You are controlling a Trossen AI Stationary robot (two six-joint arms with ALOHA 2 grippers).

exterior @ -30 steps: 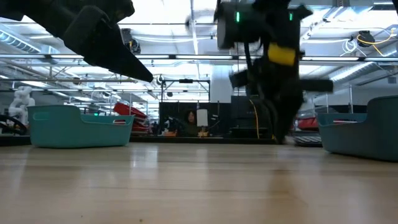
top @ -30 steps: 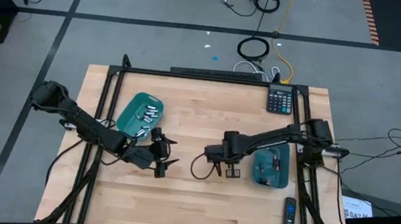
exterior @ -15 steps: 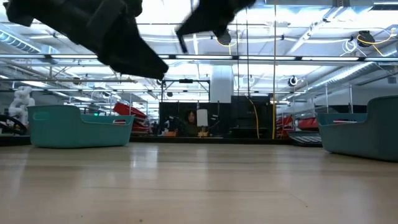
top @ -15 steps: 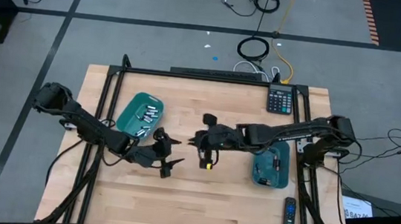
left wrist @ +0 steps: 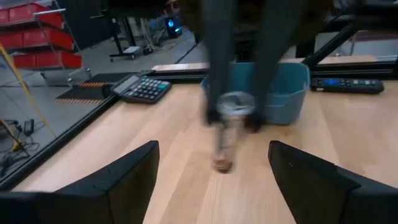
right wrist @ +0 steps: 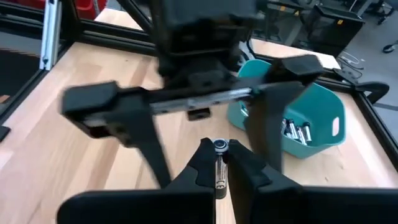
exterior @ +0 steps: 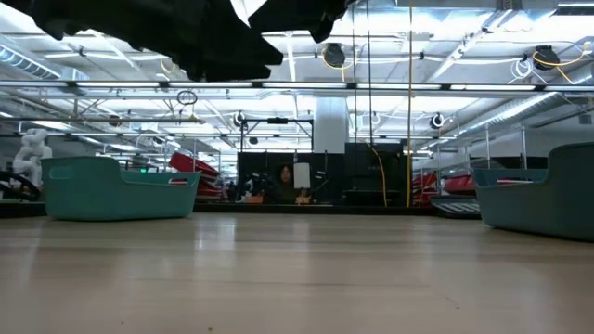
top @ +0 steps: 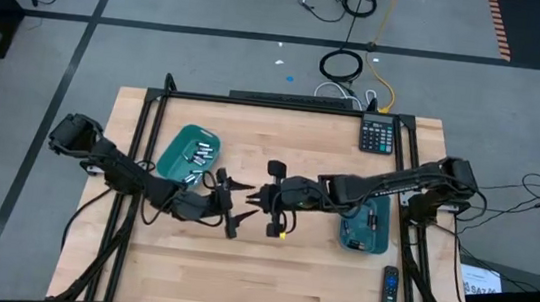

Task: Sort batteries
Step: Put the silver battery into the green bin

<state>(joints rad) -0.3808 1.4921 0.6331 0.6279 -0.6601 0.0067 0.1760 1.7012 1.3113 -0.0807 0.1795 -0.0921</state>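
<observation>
My right gripper point(top: 259, 202) reaches level from the table's right to its middle, shut on one small silvery battery point(right wrist: 219, 167). My left gripper point(top: 240, 207) faces it from the left, open, its fingers point(left wrist: 127, 180) standing on either side of the battery point(left wrist: 225, 134) without touching it. The left teal tray point(top: 173, 161) holds several batteries point(top: 200, 150). The right teal tray point(top: 347, 230) holds a few more point(top: 370, 220). In the low view both arms are only dark shapes at the top. My right gripper pinches the battery between its two fingertips point(right wrist: 235, 155), coming level from the table's right side. The battery stands roughly upright across the fingers, its top end between their tips and its other end point(right wrist: 219, 145) below them. It is lifted clear of the table.
A black calculator point(top: 377, 135) lies at the far right corner and a black remote point(top: 389, 289) near the right edge. Black frame rails point(top: 275, 102) run around the table. Bare wood point(top: 266, 281) stretches along the near side.
My right gripper has swung from beside the right tray toward the table's left, turning to face my left gripper, and now holds the battery out at the table's middle. My left gripper has moved slightly right toward it and stayed open.
</observation>
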